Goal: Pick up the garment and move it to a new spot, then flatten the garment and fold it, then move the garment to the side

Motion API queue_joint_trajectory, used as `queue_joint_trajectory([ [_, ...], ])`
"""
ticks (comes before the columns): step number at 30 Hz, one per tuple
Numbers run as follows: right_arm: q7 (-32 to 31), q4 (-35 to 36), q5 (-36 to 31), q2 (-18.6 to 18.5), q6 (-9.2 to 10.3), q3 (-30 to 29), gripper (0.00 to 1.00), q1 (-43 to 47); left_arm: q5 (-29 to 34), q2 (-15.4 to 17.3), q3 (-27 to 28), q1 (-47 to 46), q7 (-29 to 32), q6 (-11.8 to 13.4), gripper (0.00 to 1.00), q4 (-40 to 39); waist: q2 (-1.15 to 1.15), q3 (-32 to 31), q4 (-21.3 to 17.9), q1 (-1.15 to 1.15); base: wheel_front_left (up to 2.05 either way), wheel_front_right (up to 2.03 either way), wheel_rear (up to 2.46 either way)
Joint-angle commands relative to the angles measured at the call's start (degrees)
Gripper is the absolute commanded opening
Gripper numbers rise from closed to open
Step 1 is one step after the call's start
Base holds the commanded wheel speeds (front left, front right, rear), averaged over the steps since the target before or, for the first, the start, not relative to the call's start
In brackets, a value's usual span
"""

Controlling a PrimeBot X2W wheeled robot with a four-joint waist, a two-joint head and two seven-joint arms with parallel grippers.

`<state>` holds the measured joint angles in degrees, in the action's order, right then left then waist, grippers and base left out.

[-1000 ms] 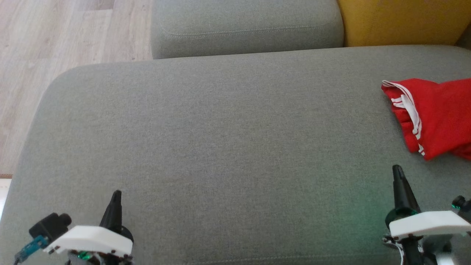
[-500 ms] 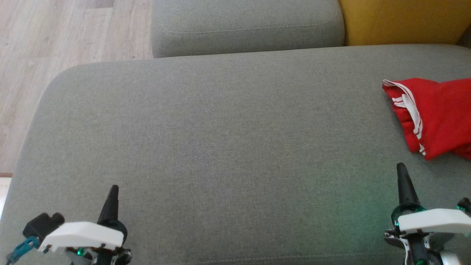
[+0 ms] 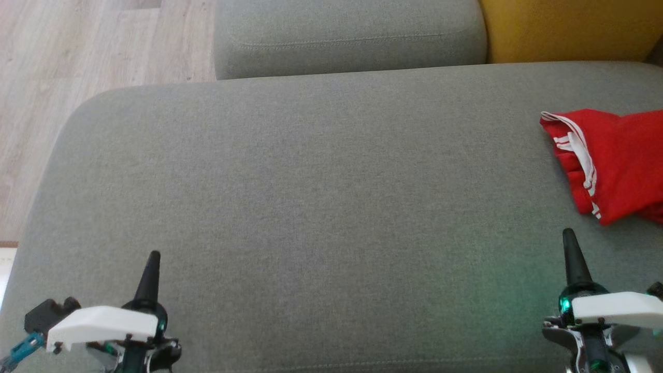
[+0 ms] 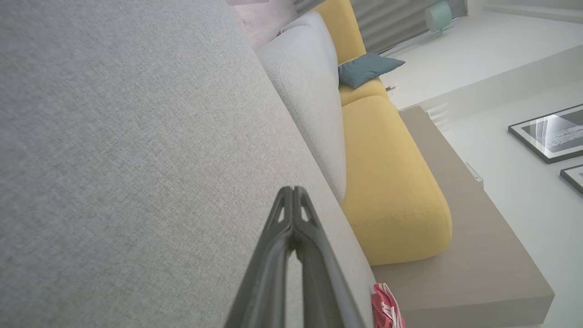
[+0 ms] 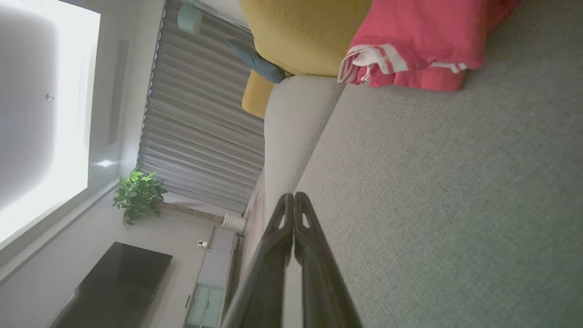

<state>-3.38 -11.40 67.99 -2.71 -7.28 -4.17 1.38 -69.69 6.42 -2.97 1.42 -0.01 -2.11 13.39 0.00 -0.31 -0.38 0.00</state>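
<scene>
The garment [image 3: 616, 160] is red with white stripes and lies folded in a bundle at the right edge of the grey sofa seat [image 3: 321, 197], partly cut off by the head view's border. It also appears at the top of the right wrist view as the garment [image 5: 423, 41] and as a small red patch of garment [image 4: 385, 310] at the bottom of the left wrist view. My right gripper [image 3: 568, 235] is shut and empty, just in front of the garment. My left gripper [image 3: 153, 256] is shut and empty near the seat's front left. Both wrist views confirm this, with the left gripper [image 4: 293, 191] and the right gripper [image 5: 294, 197] each showing touching tips.
A grey back cushion [image 3: 347, 36] and a yellow cushion [image 3: 570, 28] stand behind the seat. Wooden floor [image 3: 77, 57] lies beyond the seat's left edge. A blue pillow [image 4: 366, 68] rests on the yellow sofa part.
The left gripper has drawn slightly left and up the picture; the right gripper has shifted a little to the right. The garment has not moved.
</scene>
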Motion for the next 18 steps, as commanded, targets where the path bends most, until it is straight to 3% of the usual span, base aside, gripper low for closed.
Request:
queue_joint_trajectory([
  [1, -0.27, 1.45, 2.33, -1.26, -0.15, 0.56, 0.00, -3.70, -1.96, 0.07, 2.09, -3.67, 0.47, -0.72, 0.00, -1.35, 0.00, 0.03, 0.02, 0.00, 0.00, 0.00, 0.00],
  [18, -1.00, -0.36, 12.83, -1.27, -0.18, -0.06, 0.00, -5.39, -11.82, -1.10, 4.80, -5.40, 2.68, -2.83, 0.00, -0.46, 0.00, 0.24, 0.18, 0.00, 0.00, 0.00, 0.00],
])
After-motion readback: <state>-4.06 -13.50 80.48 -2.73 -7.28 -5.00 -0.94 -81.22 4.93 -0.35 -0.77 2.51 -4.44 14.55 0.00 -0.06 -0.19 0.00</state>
